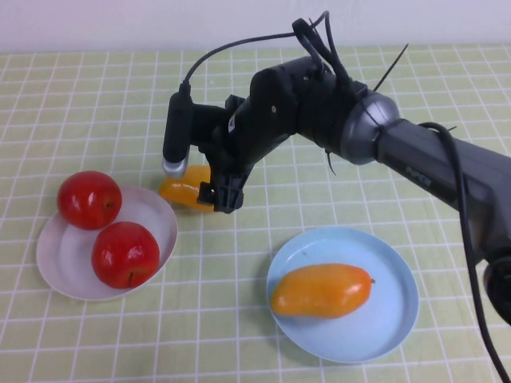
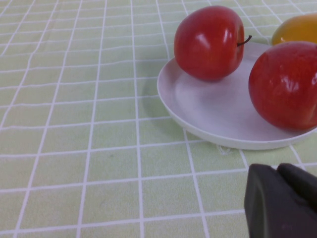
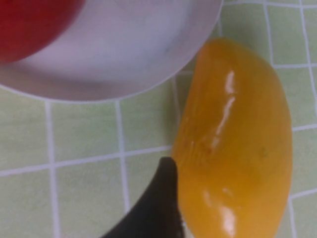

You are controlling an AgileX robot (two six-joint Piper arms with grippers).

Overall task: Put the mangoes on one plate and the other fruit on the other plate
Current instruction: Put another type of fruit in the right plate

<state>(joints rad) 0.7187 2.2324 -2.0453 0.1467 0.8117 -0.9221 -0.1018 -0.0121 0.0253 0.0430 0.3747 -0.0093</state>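
Two red apples lie on the white plate at the left. One mango rests on the blue plate. The second mango lies on the tablecloth against the white plate's far right rim. My right gripper reaches down over it, open, its fingers still above the fruit. In the right wrist view one dark finger is above the mango; the other finger is out of view. My left gripper hovers beside the white plate, shut and holding nothing.
A green checked cloth covers the whole table. The right arm stretches across the middle from the right edge, with cables looping above it. The white plate's rim lies very near the grasped-at mango.
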